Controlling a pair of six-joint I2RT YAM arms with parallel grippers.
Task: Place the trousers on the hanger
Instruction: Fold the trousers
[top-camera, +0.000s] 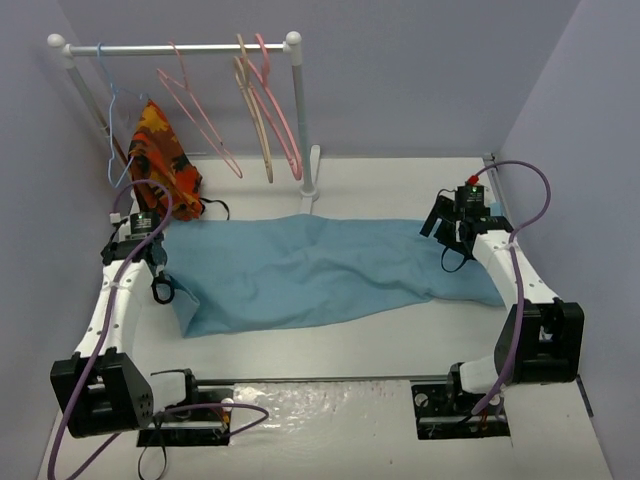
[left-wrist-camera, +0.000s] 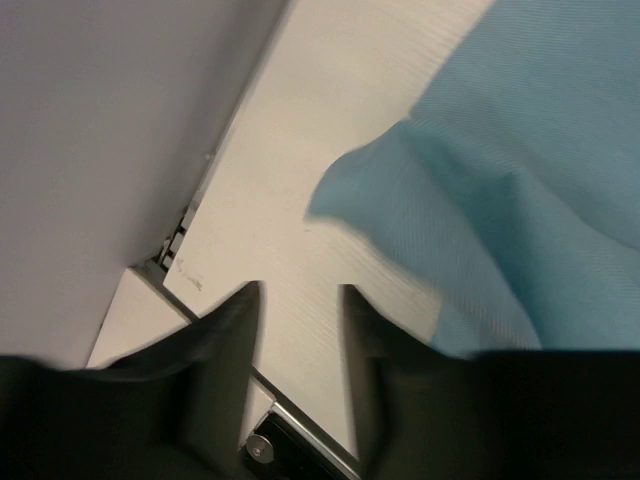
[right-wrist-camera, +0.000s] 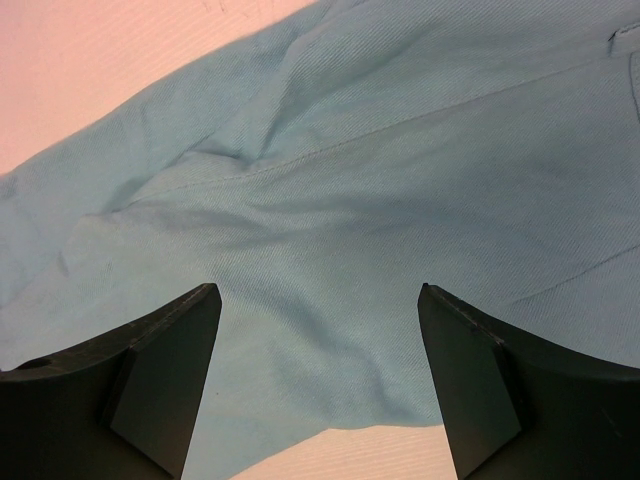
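The light blue-teal trousers lie spread and wrinkled across the middle of the table. The thin salmon-pink wire hanger hangs on the rail at the back, apart from both grippers. My left gripper is at the left end of the trousers. In the left wrist view the left gripper is open over bare table with nothing between its fingers, and a trousers corner lies just to the right. My right gripper hovers over the right end; the right gripper stands wide open above the trousers.
A white rail on posts stands at the back. On it hang a blue wire hanger, thicker pink and beige hangers and an orange patterned cloth. Walls close in on both sides. The table's left edge is near the left gripper.
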